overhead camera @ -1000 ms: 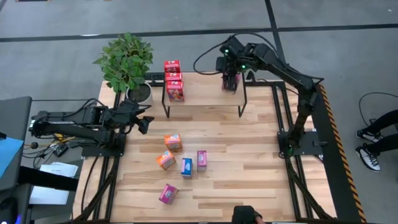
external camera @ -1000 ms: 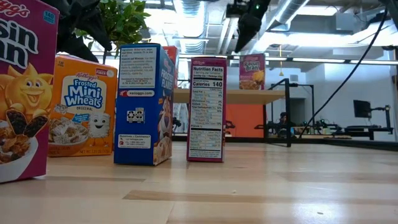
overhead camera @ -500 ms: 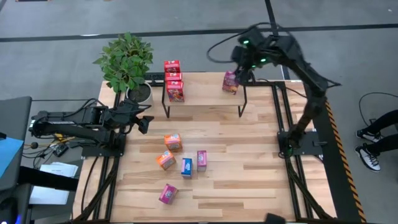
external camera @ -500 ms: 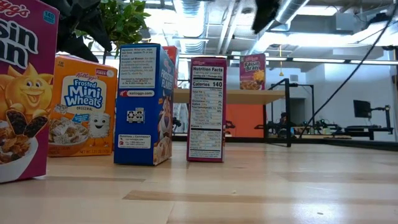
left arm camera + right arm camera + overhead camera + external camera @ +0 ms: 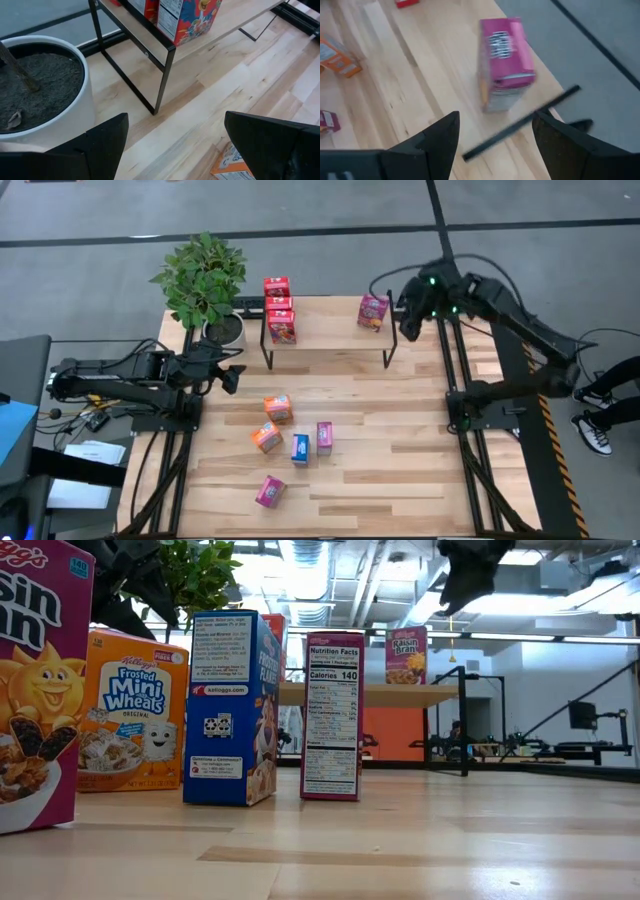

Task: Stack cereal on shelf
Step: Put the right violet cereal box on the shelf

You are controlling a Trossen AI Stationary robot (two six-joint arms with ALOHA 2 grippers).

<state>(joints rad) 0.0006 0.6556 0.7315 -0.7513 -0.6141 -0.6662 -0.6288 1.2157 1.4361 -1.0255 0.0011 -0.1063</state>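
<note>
The shelf [image 5: 330, 332] stands at the table's far side on thin black legs. Three red cereal boxes [image 5: 280, 306] stand in a row on its left end. A magenta box [image 5: 373, 311] stands upright on its right end and also shows in the right wrist view [image 5: 504, 62]. My right gripper [image 5: 408, 322] is open and empty, in the air just right of that end; the low view shows it high up [image 5: 468, 580]. Several orange, blue and magenta boxes [image 5: 300, 448] stand on the table in front. My left gripper [image 5: 232, 377] is open and empty near the shelf's left legs.
A potted plant [image 5: 205, 280] in a white pot [image 5: 45, 85] stands at the far left corner, beside the shelf and my left gripper. The shelf top between the red boxes and the magenta box [image 5: 325, 320] is bare. A person's shoes [image 5: 598, 415] show beyond the right edge.
My right gripper has swung from over the magenta box at the shelf's right end toward the table's right edge. The box stays upright on the shelf.
</note>
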